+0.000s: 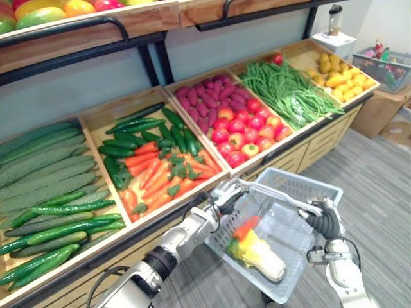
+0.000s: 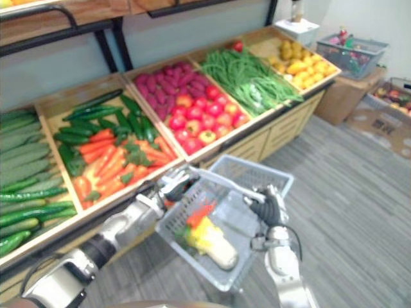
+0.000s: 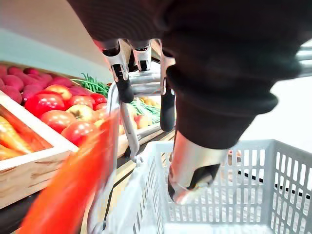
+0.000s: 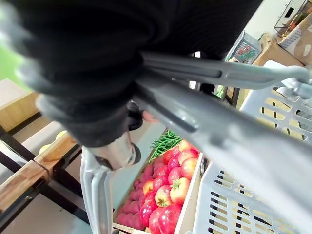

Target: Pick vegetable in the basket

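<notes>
My right hand (image 1: 324, 221) is shut on the grey handle (image 1: 276, 192) of a pale grey plastic basket (image 1: 302, 178), which it holds tilted in front of the produce stand. Its curled fingers wrap the handle (image 4: 209, 126) in the right wrist view. Over the basket's left rim hovers my left hand (image 1: 228, 192), open, with its fingers (image 3: 122, 78) straight and holding nothing. Just below that hand, an orange carrot (image 1: 246, 228) with a green top is falling into the basket. In the left wrist view the carrot (image 3: 68, 190) is a blur apart from the fingers. It appears in front of a yellow and pale vegetable (image 1: 263, 260).
Wooden crates along the stand hold cucumbers (image 1: 45, 173), carrots with dark cucumbers (image 1: 154, 170), tomatoes (image 1: 244, 131) and purple sweet potatoes, green beans (image 1: 289, 93), and yellow produce (image 1: 340, 77). A second basket (image 1: 385, 64) stands on boxes at far right. Grey floor lies to the right.
</notes>
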You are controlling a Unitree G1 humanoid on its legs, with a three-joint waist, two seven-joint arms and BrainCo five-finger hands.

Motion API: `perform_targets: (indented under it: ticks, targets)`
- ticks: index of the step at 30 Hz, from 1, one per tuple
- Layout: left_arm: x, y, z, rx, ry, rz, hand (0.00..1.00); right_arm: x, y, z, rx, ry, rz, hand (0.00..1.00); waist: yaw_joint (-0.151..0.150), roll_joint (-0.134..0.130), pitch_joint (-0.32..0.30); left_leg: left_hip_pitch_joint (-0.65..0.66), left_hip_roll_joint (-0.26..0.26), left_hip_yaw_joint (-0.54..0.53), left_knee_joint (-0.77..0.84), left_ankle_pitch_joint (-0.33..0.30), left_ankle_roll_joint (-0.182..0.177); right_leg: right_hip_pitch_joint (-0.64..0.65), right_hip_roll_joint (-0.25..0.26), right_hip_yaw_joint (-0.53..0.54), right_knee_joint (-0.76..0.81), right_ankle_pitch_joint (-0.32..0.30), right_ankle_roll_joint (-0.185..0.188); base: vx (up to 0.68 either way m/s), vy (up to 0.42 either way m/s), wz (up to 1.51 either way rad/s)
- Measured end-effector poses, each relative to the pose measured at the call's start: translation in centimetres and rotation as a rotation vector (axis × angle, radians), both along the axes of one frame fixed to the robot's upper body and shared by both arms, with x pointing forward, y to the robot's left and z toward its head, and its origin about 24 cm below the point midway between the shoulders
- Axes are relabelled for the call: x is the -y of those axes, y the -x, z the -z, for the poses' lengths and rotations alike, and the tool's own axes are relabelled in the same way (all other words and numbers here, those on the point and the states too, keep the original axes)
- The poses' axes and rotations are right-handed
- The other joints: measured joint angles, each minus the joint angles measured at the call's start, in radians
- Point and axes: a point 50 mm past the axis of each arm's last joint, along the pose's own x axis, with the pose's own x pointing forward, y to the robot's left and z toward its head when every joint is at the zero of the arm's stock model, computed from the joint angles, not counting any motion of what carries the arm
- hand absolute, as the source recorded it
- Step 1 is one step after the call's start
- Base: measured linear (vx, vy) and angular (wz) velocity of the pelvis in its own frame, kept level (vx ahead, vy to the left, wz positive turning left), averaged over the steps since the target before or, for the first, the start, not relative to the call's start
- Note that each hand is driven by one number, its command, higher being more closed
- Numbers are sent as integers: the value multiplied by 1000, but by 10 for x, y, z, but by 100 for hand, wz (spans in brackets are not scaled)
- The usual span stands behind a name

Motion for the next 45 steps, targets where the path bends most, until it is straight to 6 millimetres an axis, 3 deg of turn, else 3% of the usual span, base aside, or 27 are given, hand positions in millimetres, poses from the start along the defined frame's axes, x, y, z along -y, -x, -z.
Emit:
perform_targets:
  ticks: [17,24,29,31,34,38,45]
  targets:
    - [3,0,-5,16,12,9,0,3,-1,-2,15,-2,18,100,-1,4,29,-2,-4,-24,0,-6,4,4,-3,-8,0,2,3,1,0,1]
    - [0,8,-25,80,82,23,0,12,-4,-8,47,6,63,100,-3,9,50,-1,-3,-30,0,-4,8,10,-2,-16,0,2,3,6,1,2]
    - [-14,23,-75,234,321,-4,0,18,-3,-9,72,33,119,100,5,14,52,-1,-2,-49,0,-3,9,24,-3,-33,0,1,4,12,2,10]
    - [-31,29,-105,329,452,-40,0,23,-2,-5,55,55,149,100,8,15,52,2,-1,-58,0,-2,11,34,-4,-41,0,0,5,-9,0,11]
    - [-49,37,-130,443,574,-91,0,33,0,5,13,73,196,100,23,20,52,4,-3,-68,0,0,15,42,-8,-51,0,-1,5,-12,0,9]
    - [-65,50,-133,449,719,-161,0,42,3,20,-58,87,234,100,27,26,49,6,-3,-86,0,1,17,55,-11,-69,0,-7,7,-10,0,14]
    - [-86,76,-89,210,1232,-426,0,55,17,57,-227,75,339,100,50,42,37,0,-4,-119,0,5,22,72,-17,-102,0,-19,8,-7,1,14]
